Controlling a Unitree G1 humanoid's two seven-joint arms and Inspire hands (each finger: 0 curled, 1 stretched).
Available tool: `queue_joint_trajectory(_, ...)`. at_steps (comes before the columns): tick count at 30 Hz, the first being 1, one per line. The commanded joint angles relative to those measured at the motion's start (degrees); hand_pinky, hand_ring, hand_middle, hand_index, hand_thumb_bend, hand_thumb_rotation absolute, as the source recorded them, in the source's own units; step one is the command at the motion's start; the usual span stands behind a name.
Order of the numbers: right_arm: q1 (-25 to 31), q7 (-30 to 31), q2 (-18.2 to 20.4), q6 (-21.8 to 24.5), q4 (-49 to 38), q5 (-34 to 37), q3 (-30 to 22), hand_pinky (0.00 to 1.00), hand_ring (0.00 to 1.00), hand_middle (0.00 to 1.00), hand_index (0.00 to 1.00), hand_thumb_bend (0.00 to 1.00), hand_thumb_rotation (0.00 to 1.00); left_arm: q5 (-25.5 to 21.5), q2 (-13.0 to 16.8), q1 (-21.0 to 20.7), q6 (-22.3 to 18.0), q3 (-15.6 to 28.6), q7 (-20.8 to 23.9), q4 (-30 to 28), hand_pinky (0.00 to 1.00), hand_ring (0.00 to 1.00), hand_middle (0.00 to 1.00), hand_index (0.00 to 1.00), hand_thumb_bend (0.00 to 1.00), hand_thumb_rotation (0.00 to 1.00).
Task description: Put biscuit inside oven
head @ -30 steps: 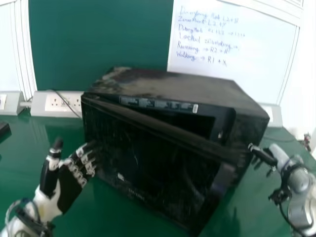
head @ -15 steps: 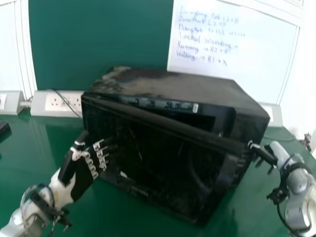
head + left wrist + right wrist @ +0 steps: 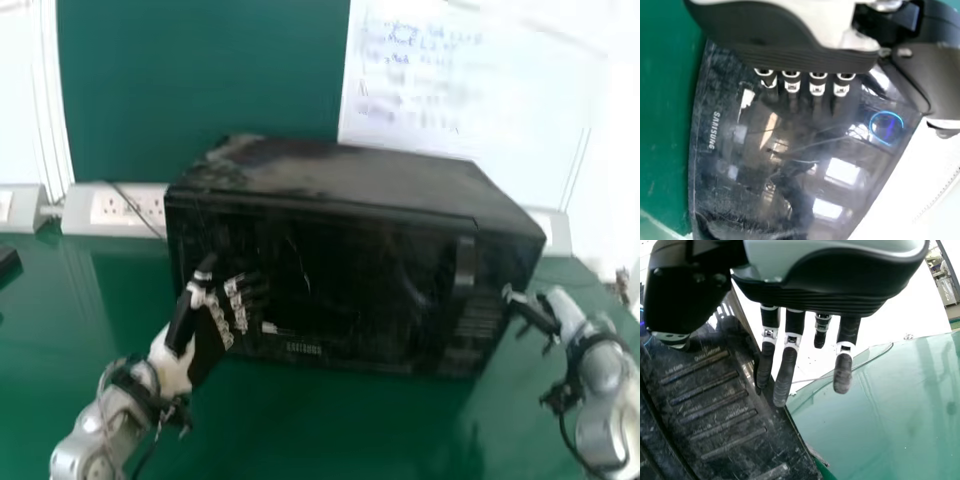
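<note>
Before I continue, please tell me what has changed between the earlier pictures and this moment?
The microwave door, which stood ajar, has swung back toward the oven body and now looks closed. The left hand has moved forward and to the right along with it, gripping nothing. The microwave body and the right hand have stayed about where they were.

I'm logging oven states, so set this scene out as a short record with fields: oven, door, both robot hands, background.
Oven: black, on the green table
Door: shut
Left robot hand: open, in front of the door's left part
Right robot hand: open, by the oven's right side
Background: whiteboard with handwriting; wall sockets at left
</note>
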Motion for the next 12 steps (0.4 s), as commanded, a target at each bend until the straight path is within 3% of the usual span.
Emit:
queue_joint_trajectory(1,-0.42,0.31,-0.24,0.74,-0.26,-0.43,0.64,0.19,0.25,0.38,0.59,0.86,0.69,1.59,-1.29,-2.67,-0.96,-1.08,0.22,2.3,0.92,0.98,1.0,1.0,0.75,0.4)
queue_joint_trajectory(3,-0.35,0.41,-0.49,1.37,-0.58,-0.73,0.92,0.19,0.25,0.38,0.65,0.86,0.68,2.8,-2.01,-3.97,-1.4,-1.49,0.3,3.91,0.94,0.99,1.0,1.0,0.77,0.4)
queue_joint_trajectory(7,0.13,-0.58,-0.71,2.41,-1.06,-3.13,2.08,0.17,0.24,0.35,0.62,0.85,0.68,4.68,-3.4,-6.38,-2.69,-1.96,-0.21,7.15,0.95,0.99,1.0,1.0,0.8,0.42)
queue_joint_trajectory(12,-1.17,-0.55,0.36,4.95,-0.09,-4.26,3.15,0.19,0.26,0.38,0.58,0.65,0.52,6.66,-4.51,-8.58,-4.79,-2.49,-0.84,10.32,0.93,0.98,1.0,1.0,0.79,0.41)
